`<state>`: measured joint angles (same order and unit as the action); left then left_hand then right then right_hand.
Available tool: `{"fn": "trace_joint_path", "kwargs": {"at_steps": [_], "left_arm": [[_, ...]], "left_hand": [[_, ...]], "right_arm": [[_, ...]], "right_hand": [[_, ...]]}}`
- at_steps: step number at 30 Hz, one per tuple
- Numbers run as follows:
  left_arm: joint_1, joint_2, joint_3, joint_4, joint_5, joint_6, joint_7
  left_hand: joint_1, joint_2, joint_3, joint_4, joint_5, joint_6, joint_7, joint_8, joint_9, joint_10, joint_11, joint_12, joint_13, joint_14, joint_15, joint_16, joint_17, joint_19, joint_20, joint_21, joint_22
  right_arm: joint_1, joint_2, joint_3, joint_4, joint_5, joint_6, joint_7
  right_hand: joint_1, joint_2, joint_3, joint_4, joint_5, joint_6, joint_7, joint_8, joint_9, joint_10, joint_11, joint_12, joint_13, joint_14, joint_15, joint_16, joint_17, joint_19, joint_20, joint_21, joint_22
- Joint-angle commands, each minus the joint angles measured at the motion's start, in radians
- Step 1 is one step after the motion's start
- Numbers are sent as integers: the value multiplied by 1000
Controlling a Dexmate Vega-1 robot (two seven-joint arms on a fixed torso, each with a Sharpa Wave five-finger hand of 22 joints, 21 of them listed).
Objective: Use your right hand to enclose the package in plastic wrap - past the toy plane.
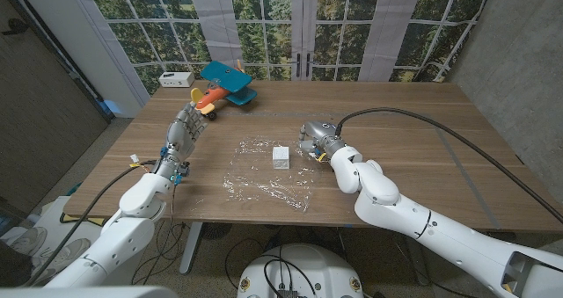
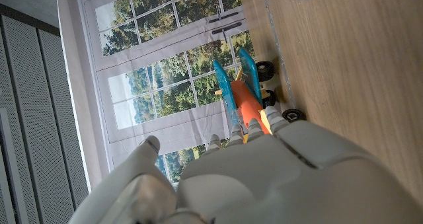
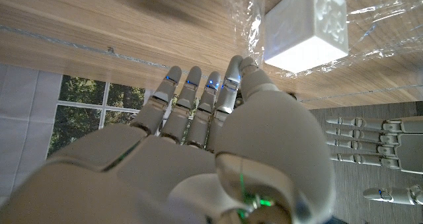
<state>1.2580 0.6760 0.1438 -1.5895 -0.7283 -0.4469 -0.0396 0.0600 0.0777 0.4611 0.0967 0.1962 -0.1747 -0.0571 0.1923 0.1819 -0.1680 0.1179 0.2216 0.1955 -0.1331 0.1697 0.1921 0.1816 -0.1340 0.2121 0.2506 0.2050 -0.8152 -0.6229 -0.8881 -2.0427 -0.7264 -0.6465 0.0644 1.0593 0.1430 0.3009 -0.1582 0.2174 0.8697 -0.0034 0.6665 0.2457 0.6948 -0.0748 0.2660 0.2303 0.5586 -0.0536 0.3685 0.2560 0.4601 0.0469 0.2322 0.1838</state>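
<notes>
One package: small white cube-shaped box point(image 1: 281, 156), no readable writing, lying on clear crinkled plastic wrap point(image 1: 264, 177).
Right hand point(image 1: 314, 140): fingers extended, pinching the edge of the wrap between thumb and index finger.

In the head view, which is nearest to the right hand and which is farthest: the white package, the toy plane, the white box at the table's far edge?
From the right hand:
1. White package, on the plastic wrap, beside the hand on the robot's left.
2. Toy plane, farther back, toward the left.
3. White box, at the far edge, left of the plane.
</notes>
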Motion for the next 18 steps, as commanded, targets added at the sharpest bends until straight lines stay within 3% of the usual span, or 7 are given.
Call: {"fn": "trace_joint_path", "kwargs": {"at_steps": [1, 9, 18], "left_arm": [[6, -3, 4, -9, 6, 1, 8], [2, -8, 10, -3, 4, 2, 6], [3, -2, 6, -7, 7, 4, 12]], "left_hand": [[2, -6, -3, -1, 1, -47, -6, -1, 2, -3, 2, 0, 2, 2, 4, -1, 2, 5, 1, -1, 3], [2, -5, -2, -2, 1, -48, -5, -1, 2, -3, 1, -1, 2, 1, 4, -2, 2, 5, 1, -1, 3], [3, -5, -2, -3, 1, -48, -5, -1, 2, -3, 4, -1, 2, 1, 4, -2, 2, 5, 1, -2, 3]], "right_arm": [[-44, 32, 31, -12, 32, 1, -119], [-58, 84, 23, 3, 16, -39, -212], [-11, 14, 10, -15, 79, 55, -101]], "right_hand": [[12, 3, -1, 6, -4, -3, 6, 10, 3, 1, 8, -5, 2, -8, -107, 3, 6, -8, -2, -7, 3], [13, 4, -4, 8, -8, -4, 4, 13, 4, 4, 6, -5, 4, -11, -110, 5, 10, -16, -1, -10, 3], [12, 4, -6, 12, -12, -3, 4, 17, 2, 7, 6, -7, 4, -24, -105, -3, 9, -24, 2, -12, 3]]}}
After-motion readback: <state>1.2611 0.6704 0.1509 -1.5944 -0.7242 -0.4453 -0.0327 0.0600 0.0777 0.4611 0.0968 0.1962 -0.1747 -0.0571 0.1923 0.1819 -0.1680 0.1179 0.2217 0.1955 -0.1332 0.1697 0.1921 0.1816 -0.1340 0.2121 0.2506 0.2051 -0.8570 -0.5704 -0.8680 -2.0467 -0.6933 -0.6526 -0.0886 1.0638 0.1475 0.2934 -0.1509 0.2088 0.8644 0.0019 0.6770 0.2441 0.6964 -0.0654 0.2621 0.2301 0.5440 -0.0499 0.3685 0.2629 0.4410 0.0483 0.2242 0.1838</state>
